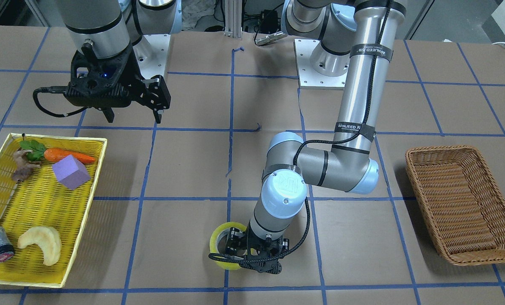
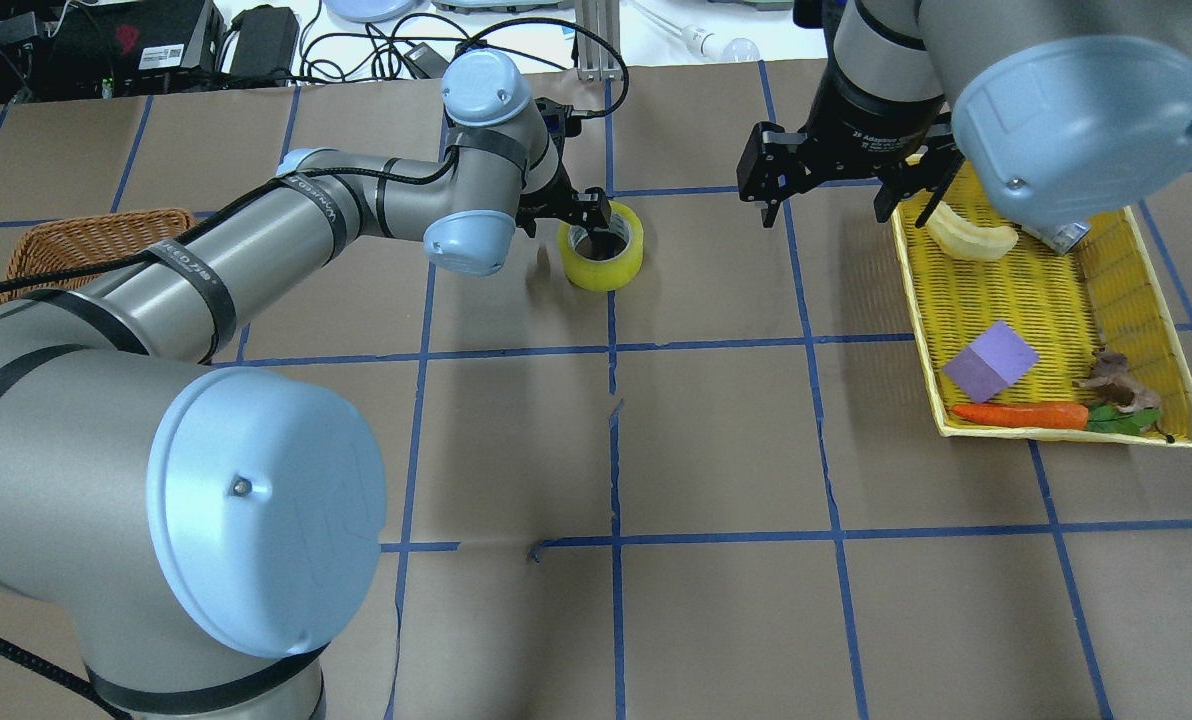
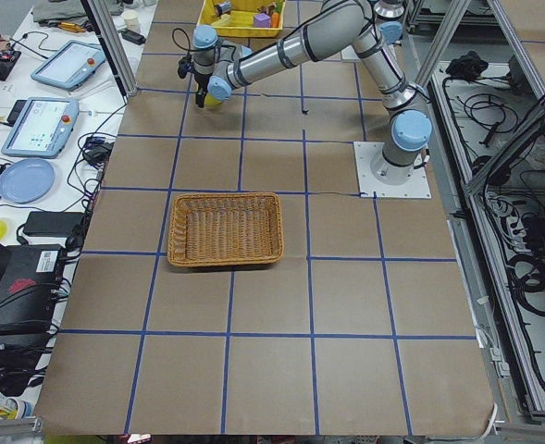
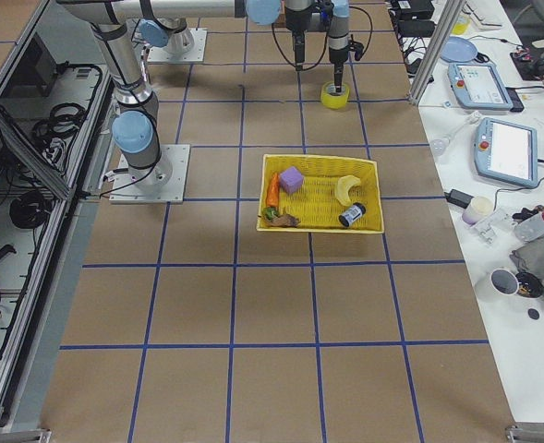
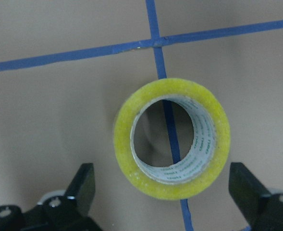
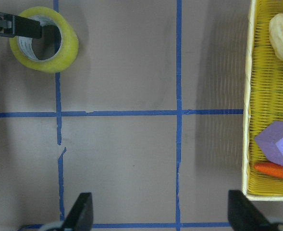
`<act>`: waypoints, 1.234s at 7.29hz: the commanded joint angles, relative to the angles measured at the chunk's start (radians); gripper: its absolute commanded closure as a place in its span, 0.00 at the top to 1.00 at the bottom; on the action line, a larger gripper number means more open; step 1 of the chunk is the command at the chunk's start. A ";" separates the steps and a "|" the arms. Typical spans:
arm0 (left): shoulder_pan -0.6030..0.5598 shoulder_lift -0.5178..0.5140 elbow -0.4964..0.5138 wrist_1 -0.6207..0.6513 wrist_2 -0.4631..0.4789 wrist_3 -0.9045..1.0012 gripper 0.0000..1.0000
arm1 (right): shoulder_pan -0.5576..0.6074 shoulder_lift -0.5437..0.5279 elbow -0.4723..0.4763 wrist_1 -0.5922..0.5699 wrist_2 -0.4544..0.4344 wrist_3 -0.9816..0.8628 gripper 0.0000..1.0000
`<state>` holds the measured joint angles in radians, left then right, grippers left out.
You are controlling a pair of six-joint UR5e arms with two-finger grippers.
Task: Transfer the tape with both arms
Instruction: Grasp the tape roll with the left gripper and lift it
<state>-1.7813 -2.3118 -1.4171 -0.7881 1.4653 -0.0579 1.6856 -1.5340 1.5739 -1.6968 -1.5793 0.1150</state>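
Left wrist-mounted | left fingers [image 5: 81, 185] spread astride tape [image 5: 172, 187], toward far edge of surface [image 5: 45, 120] | right fingers [image 6: 81, 211] spread | risk: closing perhaps too high, tape skids

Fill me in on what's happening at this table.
The left gripper hangs open right over the yellow roll of packing tape, which lies flat on the table, not yet gripped. The right gripper hangs open and empty, raised between the tape and the yellow woven tray. The brown wicker basket holds nothing.
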 commanded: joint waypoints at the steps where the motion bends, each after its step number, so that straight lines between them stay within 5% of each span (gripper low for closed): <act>1: 0.000 0.014 -0.008 -0.052 0.001 -0.014 0.00 | 0.000 0.000 0.000 0.000 -0.001 0.000 1.00; 5: 0.095 0.077 0.006 -0.167 -0.003 0.016 0.00 | 0.000 0.000 0.000 0.000 -0.001 0.000 1.00; 9: 0.414 0.224 0.003 -0.371 0.039 0.316 0.00 | 0.000 0.000 0.000 0.002 -0.001 0.000 1.00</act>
<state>-1.4561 -2.1258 -1.4116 -1.1169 1.4727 0.1607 1.6859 -1.5340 1.5739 -1.6959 -1.5800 0.1151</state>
